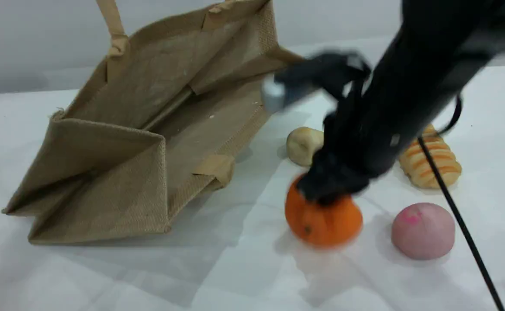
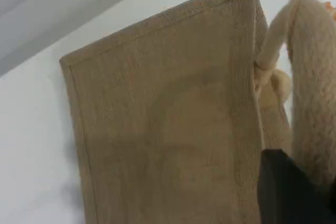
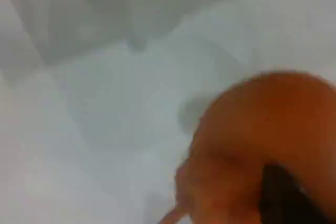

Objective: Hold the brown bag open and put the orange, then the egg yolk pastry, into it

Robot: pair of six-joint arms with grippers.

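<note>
The brown bag point(image 1: 149, 129) lies on its side at the left, mouth gaping toward the right. One beige handle point(image 1: 111, 21) is stretched up out of the scene view. In the left wrist view my left gripper point(image 2: 294, 195) is shut on that handle point(image 2: 315, 77), beside the bag's woven wall point(image 2: 163, 119). The orange point(image 1: 326, 222) is off the cloth right of the bag's mouth, held in my right gripper point(image 1: 328, 188), which is shut on its top. The right wrist view shows the dented orange point(image 3: 262, 135) against a dark fingertip point(image 3: 283, 198). The egg yolk pastry point(image 1: 304, 144) rests just behind the orange.
A striped bread roll point(image 1: 429, 162) lies at the right behind the arm. A pink round bun point(image 1: 423, 231) sits right of the orange. A black cable point(image 1: 459, 220) runs down from the right arm across the white cloth point(image 1: 235, 268).
</note>
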